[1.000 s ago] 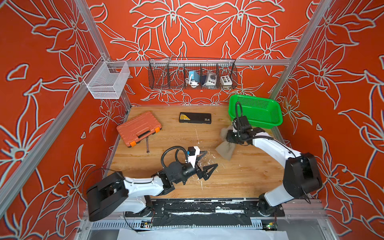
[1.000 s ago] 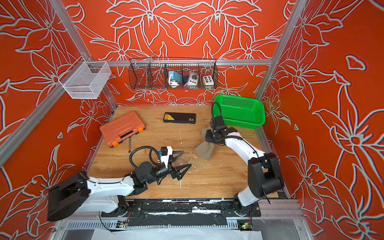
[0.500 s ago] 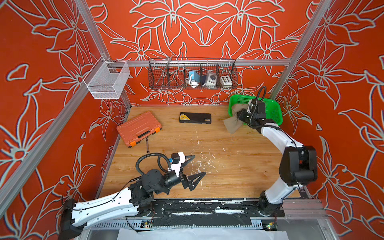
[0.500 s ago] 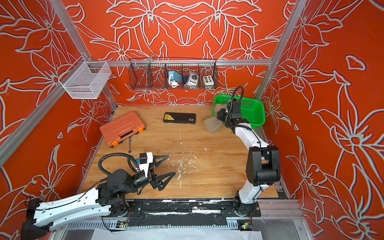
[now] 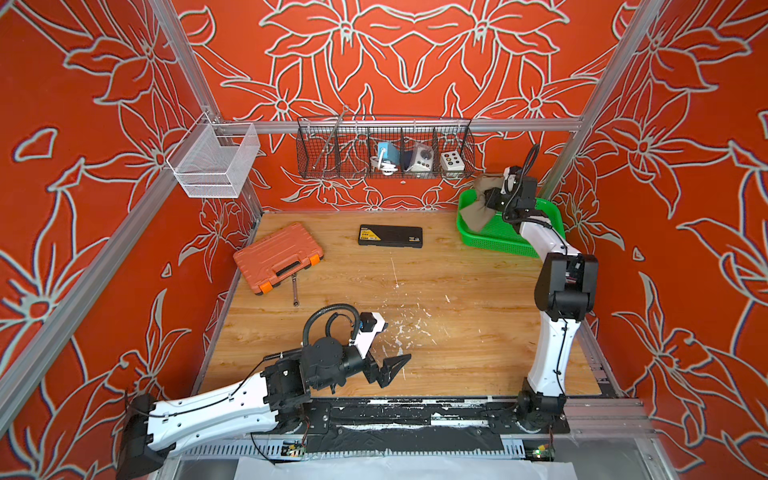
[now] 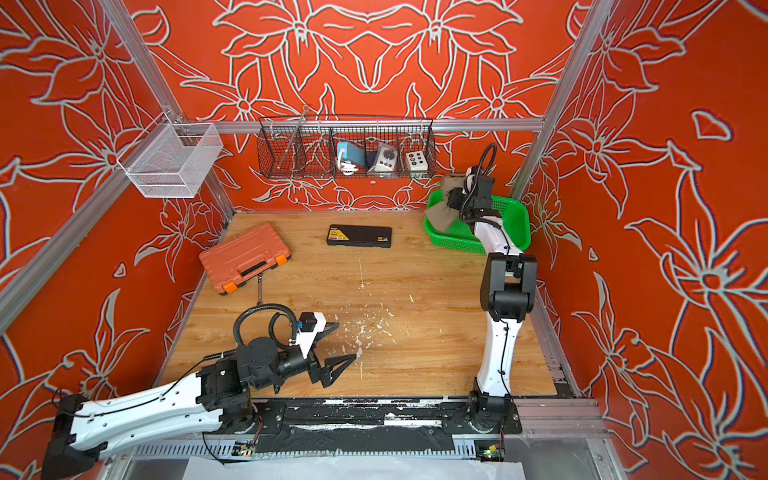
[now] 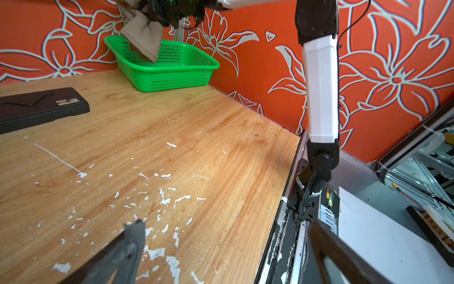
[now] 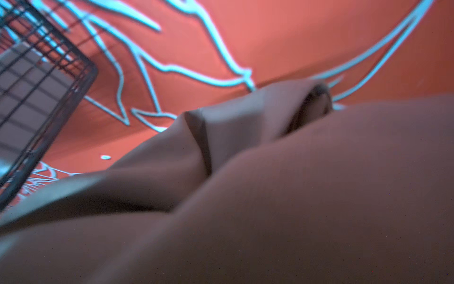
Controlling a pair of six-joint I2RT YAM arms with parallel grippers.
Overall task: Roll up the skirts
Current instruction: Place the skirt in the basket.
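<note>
light: bright, even | top views: sharp | right wrist: skirt [image 8: 307,196] blurred, dim

Both arms wore smooth white shells between bulky black joint housings. The left arm [image 5: 216,411] had small dark screw holes dotted along its white shell. A black corrugated hose [image 5: 328,309] curled in two loops near its wrist, beside a white camera mount [image 5: 370,334]. The left gripper [image 5: 395,341] had black, wedge-shaped fingers [image 7: 127,248] that tapered to points. The right arm [image 5: 544,365] carried a thin black cable [image 5: 561,347] down its long white link. A second black cable loop [image 5: 532,156] arched over its black wrist block.
</note>
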